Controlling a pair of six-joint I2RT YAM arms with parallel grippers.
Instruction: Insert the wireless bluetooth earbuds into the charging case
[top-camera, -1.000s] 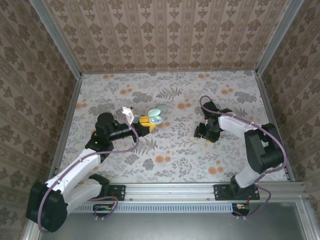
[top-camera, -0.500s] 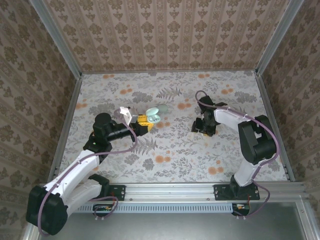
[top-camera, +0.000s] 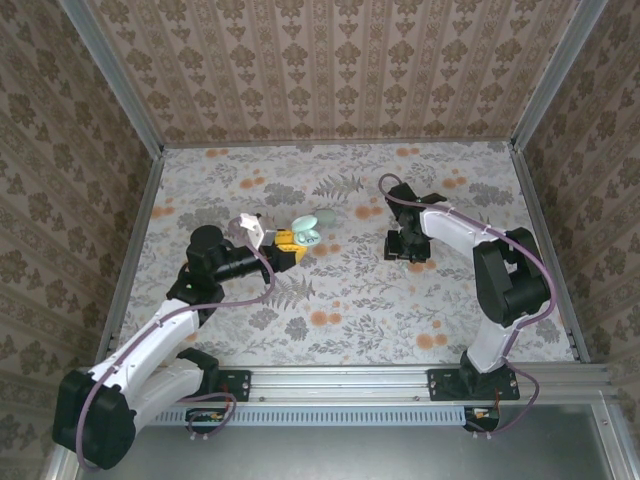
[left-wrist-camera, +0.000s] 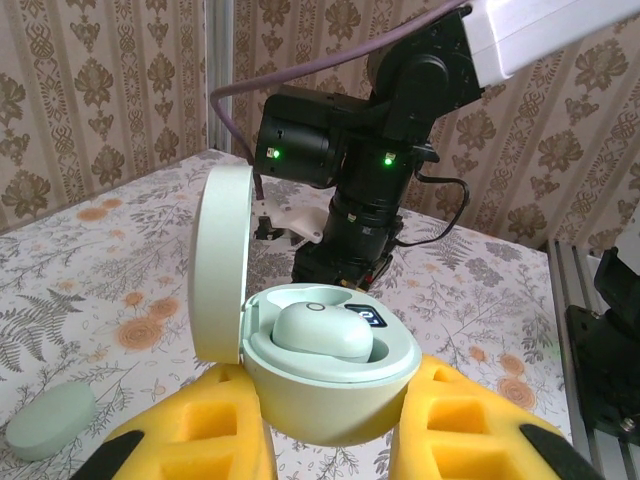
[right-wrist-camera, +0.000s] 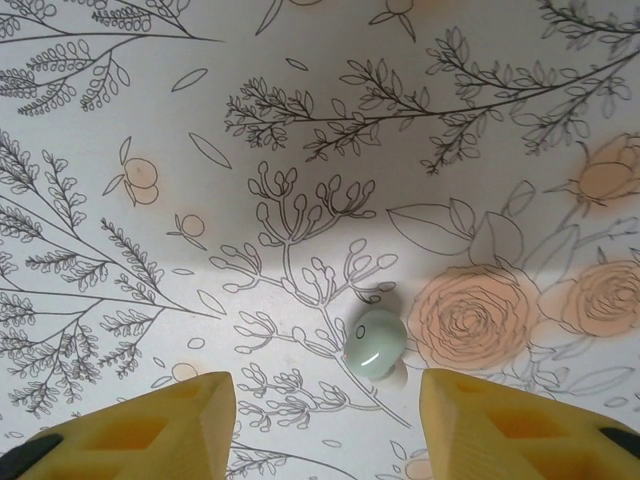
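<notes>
Right arm has pushed forward and slightly left. right gripper (right-wrist-camera: 328, 405) jaws stand open astride the loose earbud (right-wrist-camera: 376, 343), which lies on the tabletop (right-wrist-camera: 150, 100) just ahead of the tips, untouched. Looks lined up for a pinch. left gripper (left-wrist-camera: 335, 440) jaws are clamped on the charging case (left-wrist-camera: 330, 385), lid up, with the other earbud (left-wrist-camera: 322, 333) seated inside.

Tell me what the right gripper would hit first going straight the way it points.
Likely the earbud, lying on the floral table ahead of the right gripper, between its open fingers, right of centre. Depth is unclear; the fingertips might touch table first.
</notes>
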